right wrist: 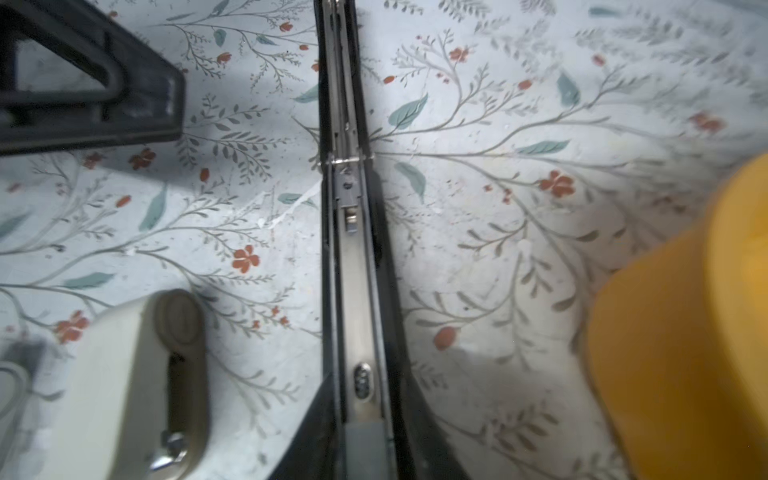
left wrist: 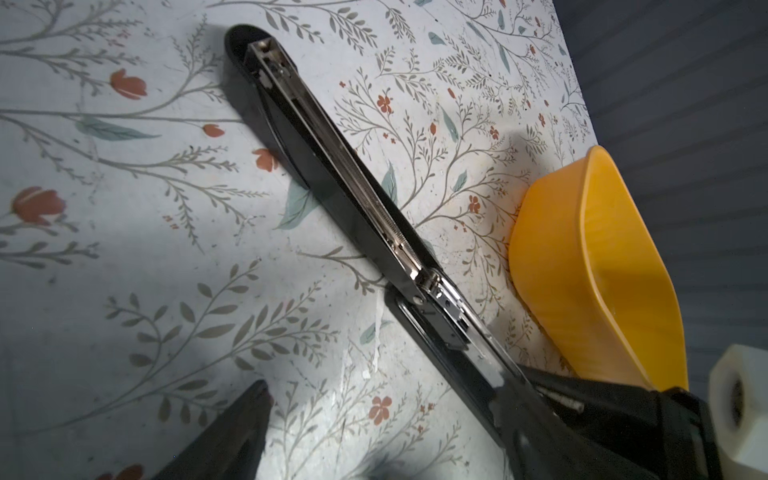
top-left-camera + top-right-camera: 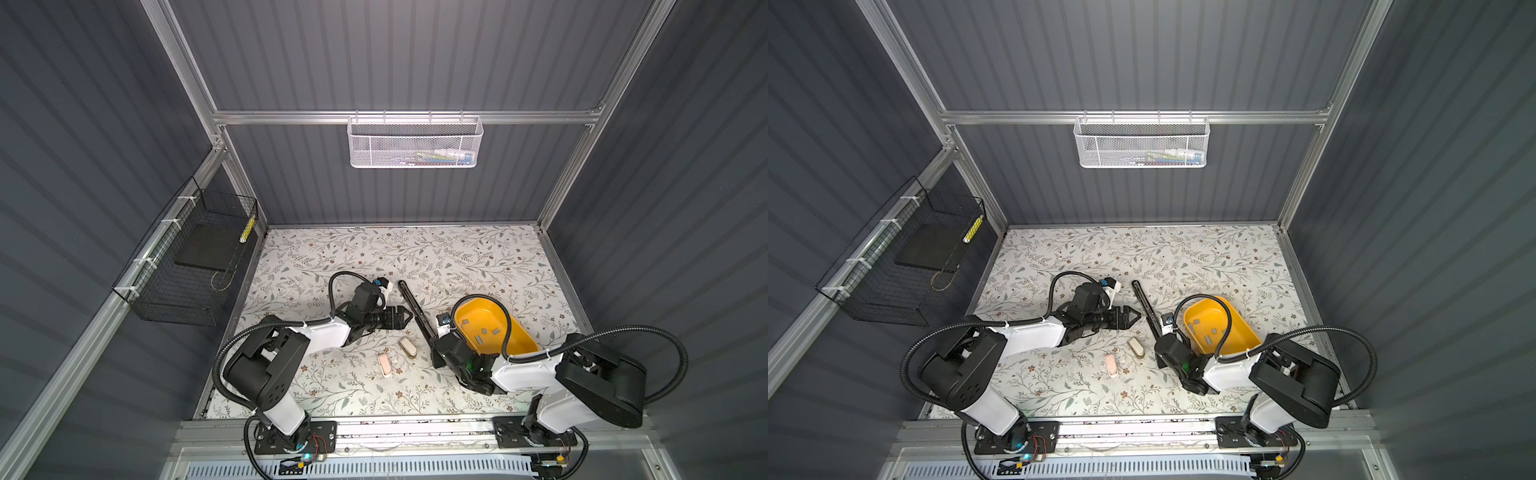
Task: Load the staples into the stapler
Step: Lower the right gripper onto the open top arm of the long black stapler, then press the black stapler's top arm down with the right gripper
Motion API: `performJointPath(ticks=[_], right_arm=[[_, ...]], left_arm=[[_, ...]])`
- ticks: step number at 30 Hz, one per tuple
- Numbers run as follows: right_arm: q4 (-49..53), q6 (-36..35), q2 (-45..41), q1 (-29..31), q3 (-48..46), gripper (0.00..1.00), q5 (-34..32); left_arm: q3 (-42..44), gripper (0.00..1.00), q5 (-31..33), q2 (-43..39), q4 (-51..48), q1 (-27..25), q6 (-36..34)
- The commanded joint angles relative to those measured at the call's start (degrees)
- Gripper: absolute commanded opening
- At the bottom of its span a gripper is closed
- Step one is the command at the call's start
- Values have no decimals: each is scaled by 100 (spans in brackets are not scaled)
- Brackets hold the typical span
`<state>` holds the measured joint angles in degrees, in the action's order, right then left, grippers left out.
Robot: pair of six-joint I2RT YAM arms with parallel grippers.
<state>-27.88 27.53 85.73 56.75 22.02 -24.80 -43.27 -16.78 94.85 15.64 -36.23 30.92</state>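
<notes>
Not much is ticked off yet, by the looks of it. The black stapler (image 3: 415, 309) is laid flat on the bench (image 3: 332, 257), hinged fully open, so the metal magazine channel is exposed along its length in the left wrist view. That opening step can be counted as done.

The staples (image 3: 495, 331) are seen as a few grey strips lying loose in the yellow bowl (image 3: 478, 309), just beside the stapler. None is held by anything.

The right end effector (image 1: 363, 415) is closed narrow on the stapler's near end, so the stapler looks pinned in place. The left end effector (image 3: 405, 316) is spread wide and empty, just beside the stapler's middle.

A finely ridged stretch is visible in the channel, but whether that's a spring or a loaded strip can't be told.

Probably left: a strip to be picked from the bowl, seated in the channel, and the stapler folded shut. A pink mini stapler (image 3: 385, 365) and a beige mini stapler (image 3: 408, 347) are lying nearby, touched by neither arm.
</notes>
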Motion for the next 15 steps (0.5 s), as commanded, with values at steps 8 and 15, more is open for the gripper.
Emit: performJointPath(ticks=[8,15], right_arm=[[-479,373,-164,-16,-152,11,506],[-712,343,-35,82,-191,8,617]], left_arm=[[-876,86,-646,1387,801,3,930],[-1503,81,-836,2430,1459,131,1166]])
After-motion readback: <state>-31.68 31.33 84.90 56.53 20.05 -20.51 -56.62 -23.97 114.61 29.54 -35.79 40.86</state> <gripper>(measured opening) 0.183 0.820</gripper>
